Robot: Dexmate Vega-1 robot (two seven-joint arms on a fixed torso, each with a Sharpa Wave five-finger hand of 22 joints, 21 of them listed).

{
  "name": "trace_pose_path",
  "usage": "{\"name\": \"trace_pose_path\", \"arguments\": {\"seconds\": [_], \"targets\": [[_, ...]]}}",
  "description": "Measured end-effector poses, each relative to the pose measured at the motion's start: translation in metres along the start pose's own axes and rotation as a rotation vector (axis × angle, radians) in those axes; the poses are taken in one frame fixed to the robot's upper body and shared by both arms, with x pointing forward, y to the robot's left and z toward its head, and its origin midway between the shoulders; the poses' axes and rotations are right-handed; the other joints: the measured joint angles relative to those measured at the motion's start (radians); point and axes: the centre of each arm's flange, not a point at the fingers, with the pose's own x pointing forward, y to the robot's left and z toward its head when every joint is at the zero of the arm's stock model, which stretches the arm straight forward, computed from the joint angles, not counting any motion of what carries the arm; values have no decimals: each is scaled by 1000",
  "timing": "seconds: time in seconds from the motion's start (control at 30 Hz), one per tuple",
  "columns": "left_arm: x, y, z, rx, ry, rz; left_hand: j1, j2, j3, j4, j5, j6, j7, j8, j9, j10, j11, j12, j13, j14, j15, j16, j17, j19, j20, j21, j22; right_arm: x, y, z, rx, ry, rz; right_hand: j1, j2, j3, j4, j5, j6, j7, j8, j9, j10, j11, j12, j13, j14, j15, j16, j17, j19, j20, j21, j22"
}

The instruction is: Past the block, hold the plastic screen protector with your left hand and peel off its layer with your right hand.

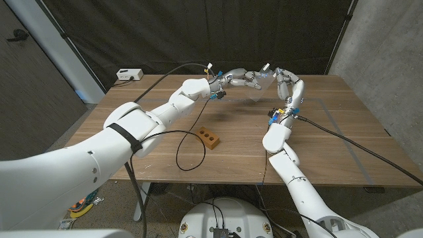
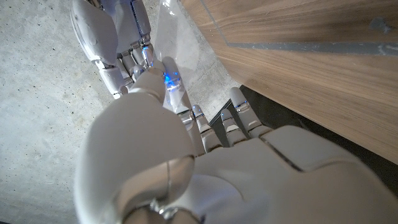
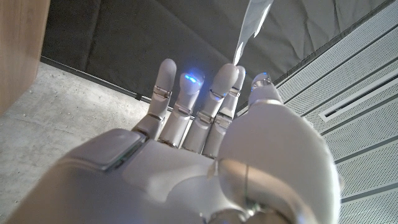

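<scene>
Both hands are raised above the far middle of the table, past the small orange block (image 1: 208,137) with holes in its top. The clear plastic screen protector (image 1: 264,75) hangs in the air between them. My left hand (image 1: 239,78) grips one side of it, and in the left wrist view the film (image 2: 179,53) runs up from the left hand's fingers (image 2: 186,112). My right hand (image 1: 288,84) pinches the other side. A thin clear strip (image 3: 251,25) sticks out from between the right hand's fingertips (image 3: 231,73). Whether the layer has come apart from the protector I cannot tell.
A white box (image 1: 129,75) with a cable sits at the table's far left corner. A black cable (image 1: 188,155) loops over the table by the block. A taped rectangle (image 1: 330,101) marks the right side. Dark curtains hang behind.
</scene>
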Motion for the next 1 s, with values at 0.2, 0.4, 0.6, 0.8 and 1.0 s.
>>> {"name": "trace_pose_path", "arguments": {"seconds": [0.2, 0.4, 0.6, 0.8, 1.0], "targets": [[0, 1, 0, 3, 0, 0, 0, 0, 0, 0, 0, 0, 0, 2, 0, 0, 0, 0, 0, 0, 0, 0, 5, 0, 0, 0, 0, 0, 1, -1, -4, 12, -22, 0, 0, -5, -5, 0, -44, 8, -3, -1, -18, 3, -5, -14, -10, 3, -13, -14, 0, 0, -8, -5], [0, 1, 1, 5, -2, -1, 0, 0, 0, 0, 0, -2, 2, 3, 0, -4, -4, 0, 0, 0, 0, 0, 5, 0, 0, 0, 0, 0, 1, -3, -8, 22, -29, -33, 5, -12, 2, 0, 31, 23, 31, -2, 34, 21, 13, -17, 5, 3, -13, -2, 0, 0, -8, -5], [0, 1, 1, 4, -3, -1, 0, 0, 0, 0, 0, -2, 2, 3, -4, -4, -4, 0, 0, 0, 0, 0, 5, 0, 0, 0, 0, 0, 0, -4, -4, 28, -18, -54, 9, -18, 7, -5, 110, 26, 54, -2, 57, 29, 35, -4, 24, -6, -1, 12, 5, 4, -8, -9], [1, 0, 0, 1, 0, -1, 0, 0, 0, 0, 0, -2, 2, 3, -2, -4, -4, 0, 0, 0, 0, 0, 5, 0, 0, 0, 0, 1, -1, -3, 0, 21, -17, -22, 11, -4, -18, -5, 124, 13, 57, 1, 65, 21, 37, 0, 33, -11, 14, 16, 19, 0, -8, -9], [1, 0, 0, -1, 4, 0, 0, 0, 0, 0, 0, -1, 1, 3, -1, -4, -4, 0, 0, 0, 0, 0, 5, 0, 0, 0, 0, 1, -1, -2, -8, 9, -23, 36, 2, 17, -50, 0, 131, 0, 57, 3, 75, 9, 46, 2, 33, -11, 22, 18, 24, 2, -8, -7]]}}
